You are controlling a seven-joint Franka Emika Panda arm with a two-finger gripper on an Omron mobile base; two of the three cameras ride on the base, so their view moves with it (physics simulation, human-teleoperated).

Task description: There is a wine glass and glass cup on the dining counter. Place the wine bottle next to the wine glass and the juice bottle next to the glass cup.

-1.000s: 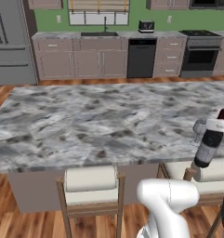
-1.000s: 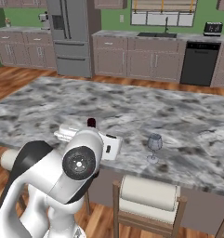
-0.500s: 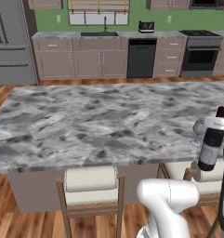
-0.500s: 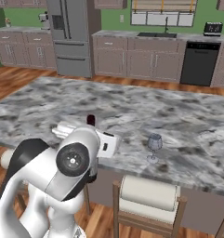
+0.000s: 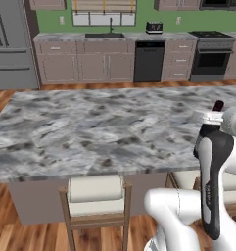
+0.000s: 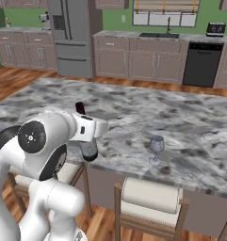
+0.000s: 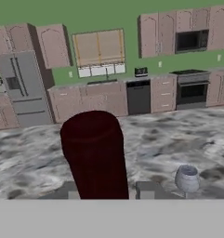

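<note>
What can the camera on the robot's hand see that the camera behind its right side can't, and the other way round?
Hand view alone: the stove, the microwave and the bottle's dark red neck close up between the tool's fingertips. Right base view alone: the robot's white arm and the stool under the counter. Both: the wine glass, the marble counter, the fridge and the dishwasher.

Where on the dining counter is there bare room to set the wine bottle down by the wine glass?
The dining counter is bare marble all around the wine glass: left toward the held wine bottle, behind and right. The near edge is tight.
</note>
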